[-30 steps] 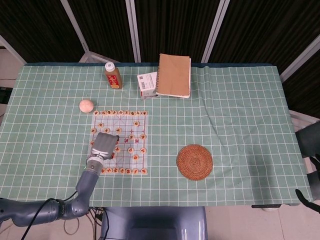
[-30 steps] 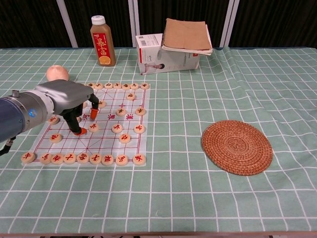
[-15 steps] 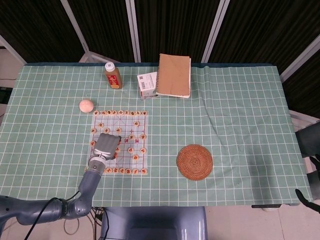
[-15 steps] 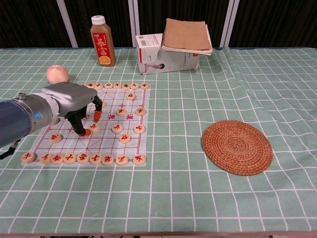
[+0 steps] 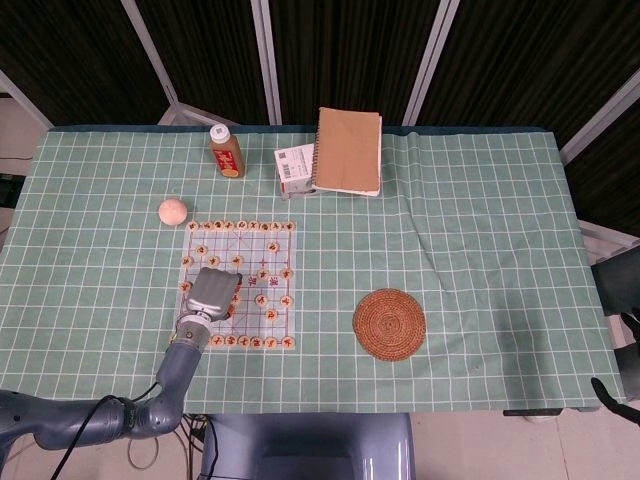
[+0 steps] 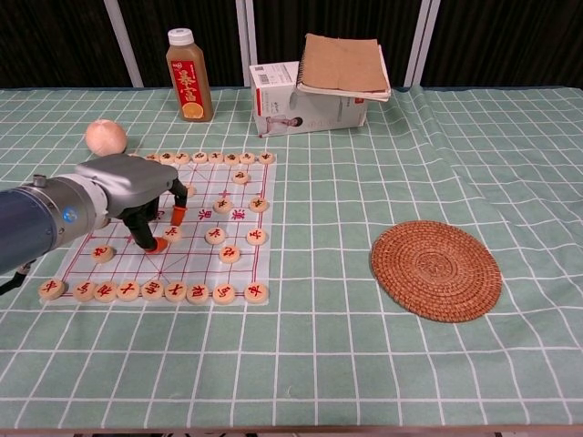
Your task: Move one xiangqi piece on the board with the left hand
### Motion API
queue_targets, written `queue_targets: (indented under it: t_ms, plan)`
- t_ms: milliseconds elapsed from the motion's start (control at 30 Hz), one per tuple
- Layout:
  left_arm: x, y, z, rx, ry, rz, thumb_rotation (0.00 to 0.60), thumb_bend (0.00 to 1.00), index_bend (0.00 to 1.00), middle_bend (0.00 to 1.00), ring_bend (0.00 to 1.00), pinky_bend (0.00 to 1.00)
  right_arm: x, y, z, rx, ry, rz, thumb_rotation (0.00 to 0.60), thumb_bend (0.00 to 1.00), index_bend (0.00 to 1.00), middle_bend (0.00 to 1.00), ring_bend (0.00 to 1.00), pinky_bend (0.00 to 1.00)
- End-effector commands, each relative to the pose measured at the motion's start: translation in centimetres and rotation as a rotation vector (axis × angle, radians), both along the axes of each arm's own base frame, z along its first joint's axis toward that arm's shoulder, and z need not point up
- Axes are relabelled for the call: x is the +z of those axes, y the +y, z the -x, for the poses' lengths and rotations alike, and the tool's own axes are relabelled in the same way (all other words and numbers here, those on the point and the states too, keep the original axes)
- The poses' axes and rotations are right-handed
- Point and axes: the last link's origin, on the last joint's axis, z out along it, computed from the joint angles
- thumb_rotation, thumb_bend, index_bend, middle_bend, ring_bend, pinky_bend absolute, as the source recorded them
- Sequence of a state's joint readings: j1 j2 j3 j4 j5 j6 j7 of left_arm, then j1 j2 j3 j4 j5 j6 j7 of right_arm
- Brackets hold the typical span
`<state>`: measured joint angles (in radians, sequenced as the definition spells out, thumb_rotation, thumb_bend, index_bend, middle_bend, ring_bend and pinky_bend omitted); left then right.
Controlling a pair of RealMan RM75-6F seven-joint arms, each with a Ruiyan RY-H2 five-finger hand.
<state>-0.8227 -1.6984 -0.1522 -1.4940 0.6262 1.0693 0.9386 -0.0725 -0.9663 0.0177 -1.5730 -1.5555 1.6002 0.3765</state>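
The xiangqi board (image 6: 195, 260) lies left of centre, with round wooden pieces in rows along its near and far edges and several scattered between. My left hand (image 6: 127, 180) hovers low over the board's left half, fingers pointing down. Its orange fingertips (image 6: 178, 217) stand on either side of one piece (image 6: 171, 234) that lies flat on the board; the tips are apart and I see no firm pinch. In the head view the left hand (image 5: 213, 290) covers part of the board (image 5: 262, 292). My right hand shows only at the right edge of the head view.
A peach-coloured ball (image 6: 106, 136) sits just beyond the board's far left corner. A drink bottle (image 6: 189, 76), a white box (image 6: 290, 106) and a brown notebook (image 6: 344, 63) on top of it stand at the back. A woven round mat (image 6: 435, 269) lies to the right.
My left hand has shifted slightly right over the board and its fingertips have come down closer around the piece. The piece itself has not moved.
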Motion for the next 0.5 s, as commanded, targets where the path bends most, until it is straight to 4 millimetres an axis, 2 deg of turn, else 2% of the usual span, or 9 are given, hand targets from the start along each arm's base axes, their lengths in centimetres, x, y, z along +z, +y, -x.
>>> queue_targets:
  t_ms: [33,500]
  plan:
    - [-0.09,-0.04,0.05,0.001,0.001,0.002,0.600,0.27,0.47,1.00,0.98,0.97,0.02,0.04,-0.02,0.001,0.000,0.000,0.600,0.35,0.00,0.00,0.00,0.00]
    - [0.00,0.07,-0.18,-0.002,-0.021,-0.012,0.600,0.30,0.49,1.00,0.98,0.97,0.01,0.09,-0.01,-0.002,-0.009,-0.002,0.600,0.35,0.00,0.00,0.00,0.00]
